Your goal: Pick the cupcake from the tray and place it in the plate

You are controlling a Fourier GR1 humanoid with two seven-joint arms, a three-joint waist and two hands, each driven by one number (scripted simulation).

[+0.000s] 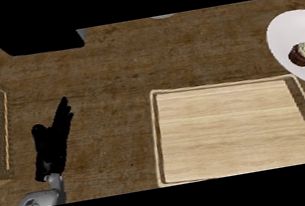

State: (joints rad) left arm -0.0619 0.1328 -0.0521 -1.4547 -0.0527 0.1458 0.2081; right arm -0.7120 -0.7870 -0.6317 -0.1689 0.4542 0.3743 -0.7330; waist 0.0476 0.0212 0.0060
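Wooden tray (235, 131) beside plated cupcake (304, 53)

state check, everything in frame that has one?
cupcake: upright on the plate, off the tray
plate: holds the cupcake, at the counter's right edge
tray: nothing on it
left hand: open, fingers straight, resting at the left
right hand: not in view

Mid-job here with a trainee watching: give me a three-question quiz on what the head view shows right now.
1. True or false: the cupcake lies on the white plate.
2. What does the wooden tray hold? A) the cupcake B) a cup C) nothing visible
3. Fill in: the left hand rests with fingers ____, left of the tray.

Key: 1 true; 2 C; 3 straight. The right hand is out of view.
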